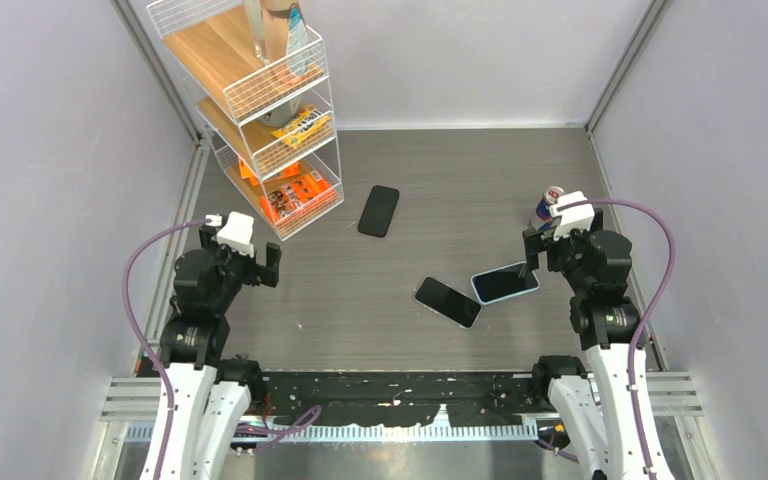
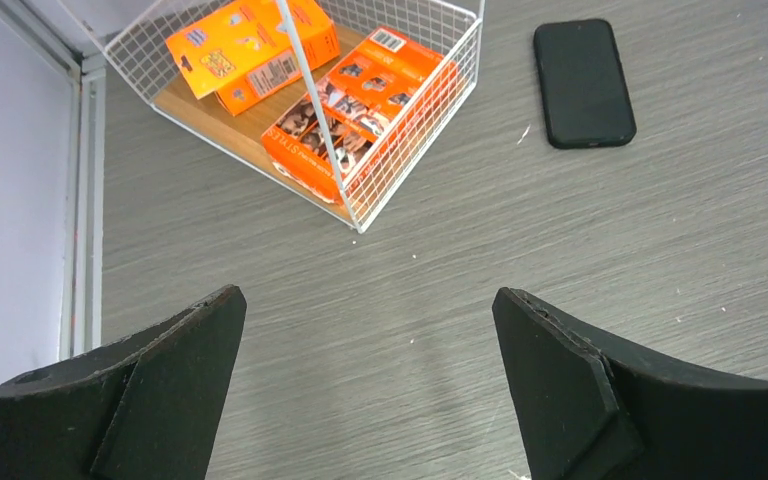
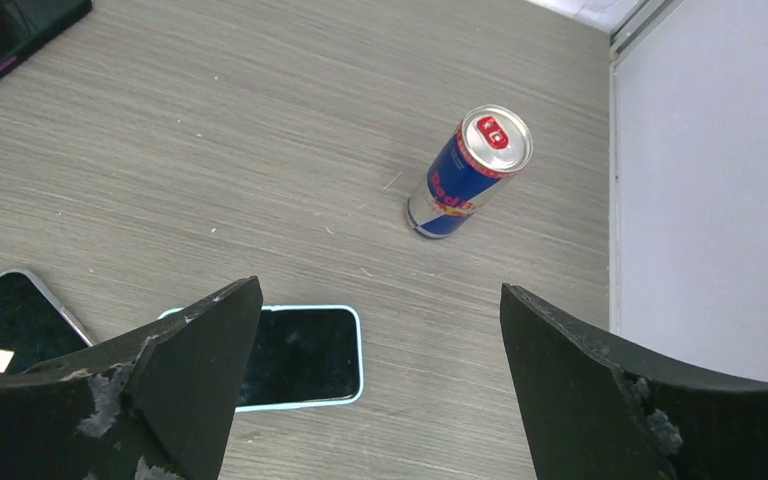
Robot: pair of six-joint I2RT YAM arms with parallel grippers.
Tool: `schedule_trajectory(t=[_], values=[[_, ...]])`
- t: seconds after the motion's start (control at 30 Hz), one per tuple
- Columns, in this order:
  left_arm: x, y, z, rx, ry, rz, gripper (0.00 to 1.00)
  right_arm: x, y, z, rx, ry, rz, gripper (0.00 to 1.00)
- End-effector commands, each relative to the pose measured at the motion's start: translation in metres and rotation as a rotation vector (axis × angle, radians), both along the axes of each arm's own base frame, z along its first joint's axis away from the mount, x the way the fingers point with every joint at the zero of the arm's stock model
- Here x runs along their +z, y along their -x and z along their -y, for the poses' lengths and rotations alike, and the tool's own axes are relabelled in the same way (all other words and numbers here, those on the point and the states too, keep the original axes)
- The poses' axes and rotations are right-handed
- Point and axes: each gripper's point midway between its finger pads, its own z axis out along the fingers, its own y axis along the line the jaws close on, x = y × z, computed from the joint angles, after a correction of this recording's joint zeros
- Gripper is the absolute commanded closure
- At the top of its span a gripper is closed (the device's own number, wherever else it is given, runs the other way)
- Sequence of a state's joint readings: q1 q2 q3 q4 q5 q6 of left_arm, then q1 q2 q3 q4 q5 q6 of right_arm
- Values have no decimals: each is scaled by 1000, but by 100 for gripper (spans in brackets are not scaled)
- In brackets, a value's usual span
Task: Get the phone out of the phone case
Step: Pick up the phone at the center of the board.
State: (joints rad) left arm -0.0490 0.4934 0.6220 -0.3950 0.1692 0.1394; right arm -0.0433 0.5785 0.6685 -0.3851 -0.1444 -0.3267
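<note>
Both spread, empty — left tool (image 2: 365,300), right tool (image 3: 380,290). Risk: right tool may topple the upright can (image 3: 468,172) near the blue-rimmed phone (image 3: 305,355).

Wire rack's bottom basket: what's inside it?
I see orange boxes lying on the wooden floor of the basket. Anything beneath them is covered.

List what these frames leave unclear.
Top external: can partly hidden behind the right wrist camera.
Right wrist: blue-cased phone partly under a finger; dark phone cut by left edge.
Top, left wrist: whether the black slab is phone or empty case.
</note>
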Motion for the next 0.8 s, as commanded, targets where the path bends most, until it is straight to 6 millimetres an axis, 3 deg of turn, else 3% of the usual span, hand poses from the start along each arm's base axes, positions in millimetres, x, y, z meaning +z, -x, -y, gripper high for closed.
schedule_trajectory(t=[0.0,0.27,0.57,0.77], values=[[10,-4,-2,2,-5,4,1,15,-5,2,-6,-8,29,5],[3,-6,-6,18,-7,-29,1,15,-4,5,-16,-21,17,5],[5,4,18,-111,36,-37,1,28,-5,4,-5,-14,25,5],[0,6,23,-142,47,-51,1,6,-7,2,41,29,-78,5]])
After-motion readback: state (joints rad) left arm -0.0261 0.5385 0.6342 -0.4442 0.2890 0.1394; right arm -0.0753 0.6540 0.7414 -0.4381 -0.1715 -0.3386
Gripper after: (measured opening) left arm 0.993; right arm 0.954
